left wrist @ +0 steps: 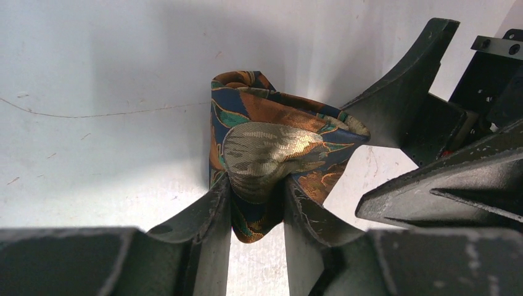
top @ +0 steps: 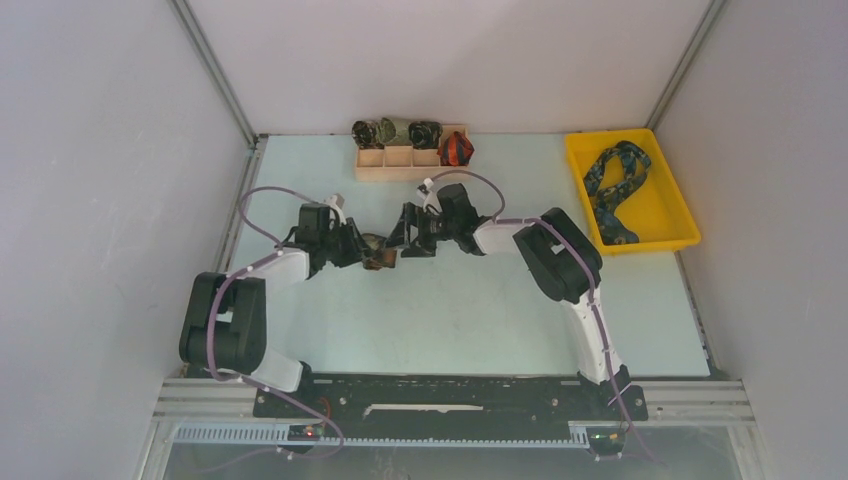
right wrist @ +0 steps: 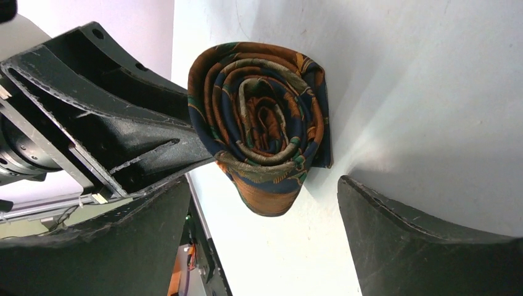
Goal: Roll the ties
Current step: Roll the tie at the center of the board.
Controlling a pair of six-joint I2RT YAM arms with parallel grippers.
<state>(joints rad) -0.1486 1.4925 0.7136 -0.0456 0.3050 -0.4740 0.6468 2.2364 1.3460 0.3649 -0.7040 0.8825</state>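
A rolled tie [top: 379, 253] in brown, orange and green is held at the table's middle. My left gripper [left wrist: 256, 198] pinches its lower edge, with both fingers pressed into the fabric of the tie [left wrist: 271, 139]. The right wrist view shows the roll's spiral end [right wrist: 265, 111]. My right gripper [right wrist: 262, 188] stays open just short of the roll, with bare table between its fingers. A navy and teal tie [top: 615, 190] lies loose in the yellow tray [top: 672, 225]. Other rolled ties [top: 400, 132] sit in the wooden divider box [top: 385, 172].
The two grippers face each other closely; the right gripper's fingers [left wrist: 407, 80] show just beyond the roll in the left wrist view. Purple cables [top: 262, 195] loop off both arms. White walls close the table's left, back and right sides.
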